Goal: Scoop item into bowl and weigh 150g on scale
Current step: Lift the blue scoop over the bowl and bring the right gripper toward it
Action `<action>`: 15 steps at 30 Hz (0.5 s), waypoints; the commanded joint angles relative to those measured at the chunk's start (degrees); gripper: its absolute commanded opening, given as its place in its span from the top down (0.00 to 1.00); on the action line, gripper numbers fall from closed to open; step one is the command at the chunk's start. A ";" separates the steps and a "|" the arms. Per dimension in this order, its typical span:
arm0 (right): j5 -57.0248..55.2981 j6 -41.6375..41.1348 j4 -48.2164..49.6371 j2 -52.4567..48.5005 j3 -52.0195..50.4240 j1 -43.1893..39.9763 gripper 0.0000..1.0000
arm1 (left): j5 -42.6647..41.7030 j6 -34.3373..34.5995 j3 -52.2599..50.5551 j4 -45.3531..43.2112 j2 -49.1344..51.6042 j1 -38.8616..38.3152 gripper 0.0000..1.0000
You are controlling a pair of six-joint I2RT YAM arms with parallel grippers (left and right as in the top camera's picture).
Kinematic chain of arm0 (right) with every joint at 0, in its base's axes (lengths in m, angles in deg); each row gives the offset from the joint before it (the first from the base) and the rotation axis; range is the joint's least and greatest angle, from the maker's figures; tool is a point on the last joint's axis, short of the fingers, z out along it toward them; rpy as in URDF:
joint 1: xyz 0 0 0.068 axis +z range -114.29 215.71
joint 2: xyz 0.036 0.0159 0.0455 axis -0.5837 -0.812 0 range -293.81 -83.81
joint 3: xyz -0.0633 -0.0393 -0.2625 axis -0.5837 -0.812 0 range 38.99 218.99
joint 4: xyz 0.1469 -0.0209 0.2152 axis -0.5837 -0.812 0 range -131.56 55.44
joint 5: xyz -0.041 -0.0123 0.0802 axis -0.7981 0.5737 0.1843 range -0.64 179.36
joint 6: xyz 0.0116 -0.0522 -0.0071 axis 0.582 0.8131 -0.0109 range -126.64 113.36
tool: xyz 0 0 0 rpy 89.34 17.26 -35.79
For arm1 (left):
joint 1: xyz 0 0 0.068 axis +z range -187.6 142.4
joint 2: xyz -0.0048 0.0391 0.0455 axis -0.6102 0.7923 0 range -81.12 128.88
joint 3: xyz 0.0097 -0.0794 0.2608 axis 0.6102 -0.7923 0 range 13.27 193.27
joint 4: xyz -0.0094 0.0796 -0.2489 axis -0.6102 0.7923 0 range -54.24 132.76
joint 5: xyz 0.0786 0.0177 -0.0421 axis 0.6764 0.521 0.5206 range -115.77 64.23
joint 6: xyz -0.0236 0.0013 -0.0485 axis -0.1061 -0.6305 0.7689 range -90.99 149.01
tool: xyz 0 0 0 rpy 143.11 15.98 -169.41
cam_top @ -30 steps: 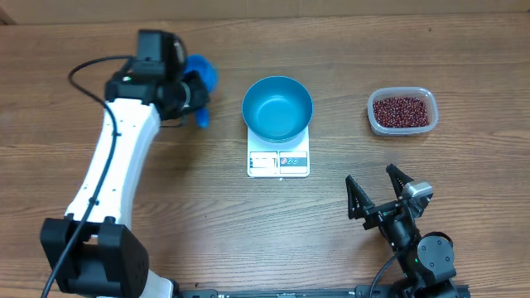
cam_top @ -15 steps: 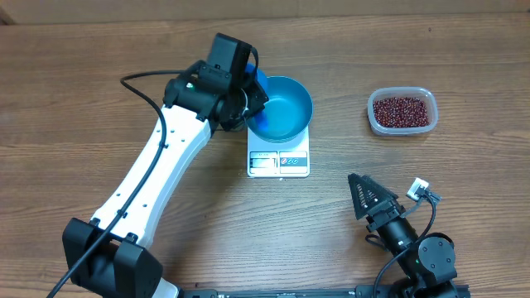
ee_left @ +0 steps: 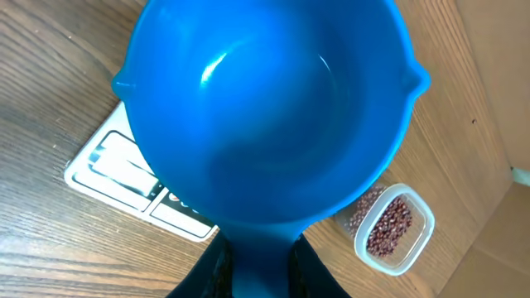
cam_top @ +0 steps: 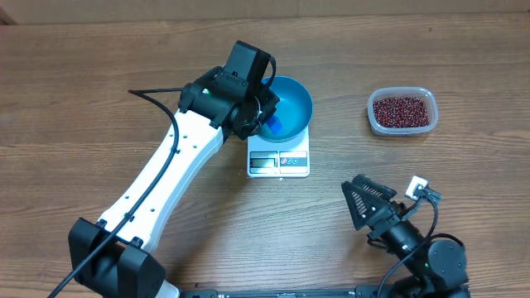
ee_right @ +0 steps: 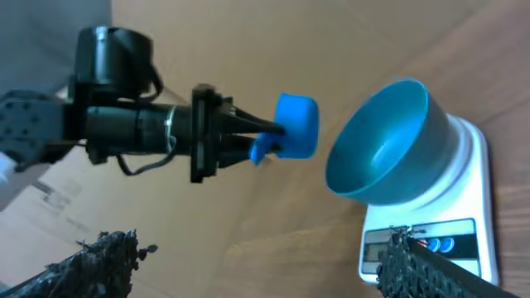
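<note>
The beans (cam_top: 402,110) are small, oval and dark red-brown. They lie in a loose, level heap inside a clear tub (cam_top: 402,132) at the upper right of the overhead view, well apart from everything else. The bowl (ee_right: 385,145) is deep, round and metallic blue. It stands on the flat white scale (cam_top: 278,161) just above the middle of the frame, and its inside shows only smooth blue. The scale's display and buttons run along its lower edge.

The left gripper (ee_right: 263,135) pinches the handle of a small blue scoop (ee_left: 265,108), jaws pressed close on it (the scoop fills most of the left wrist view). From overhead the scoop overlaps the bowl's lower left rim. In the right wrist view it hangs raised beside the bowl, not touching it. The right gripper (cam_top: 374,201) sits at the lower right with its fingers (ee_right: 103,261) spread wide.

The table (cam_top: 447,50) is brown wood with a plain grain, and a paler strip runs along its top edge. The left arm (cam_top: 157,190) crosses the lower left on a slant. Bare wood lies between scale and tub, and across the upper left
</note>
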 commanded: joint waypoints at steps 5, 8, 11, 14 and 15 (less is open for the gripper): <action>2.56 9.84 -0.13 -31.26 17.97 1.44 0.12 | 2.21 1.81 1.42 0.00 -1.05 -0.20 0.96; 2.25 13.75 3.10 -46.21 24.68 6.82 0.23 | 2.19 3.02 1.42 0.00 -1.05 -0.20 0.96; 0.52 13.92 6.51 -53.81 27.63 10.01 0.27 | 2.14 3.74 1.42 0.02 -1.05 -0.20 0.96; -0.28 13.92 11.80 -61.68 29.88 12.59 0.33 | 1.99 3.74 1.42 0.02 -1.05 -0.20 0.96; -0.26 13.90 14.14 -63.63 29.97 13.03 0.35 | 1.99 3.74 1.42 0.02 -1.05 -0.20 0.96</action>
